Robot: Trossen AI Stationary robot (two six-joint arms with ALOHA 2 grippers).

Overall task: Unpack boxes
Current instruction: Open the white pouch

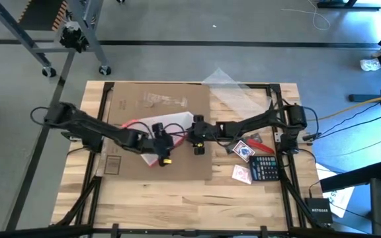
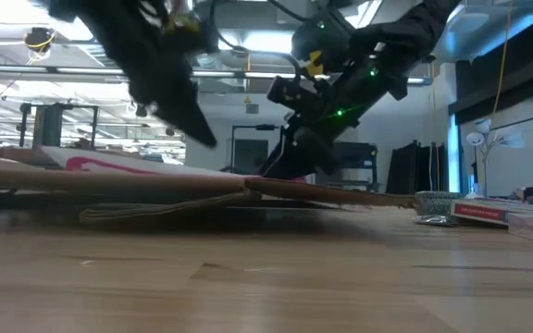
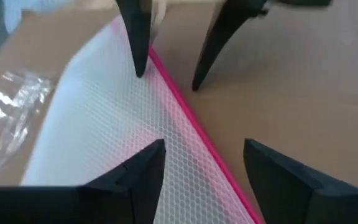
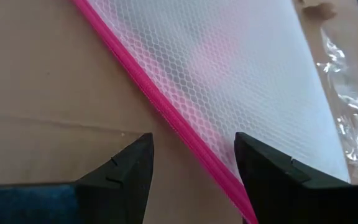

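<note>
While the flattened cardboard box (image 1: 157,129) lies across the middle of the bench (image 1: 177,201), both tools meet over the mesh pouch (image 3: 104,143) lying on it. Left tool (image 1: 163,149), at nine o'clock of the right tool (image 1: 198,135), stands apart, as does the right; each straddles the pink zip edge (image 4: 166,118), probably to lift the pouch clear.

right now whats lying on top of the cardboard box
A mesh pouch with a pink zip edge lies on the flattened cardboard box, with crumpled clear plastic beside it. Both open grippers, left and right, hover over the pouch's edge. Anything beneath the box is hidden.
</note>
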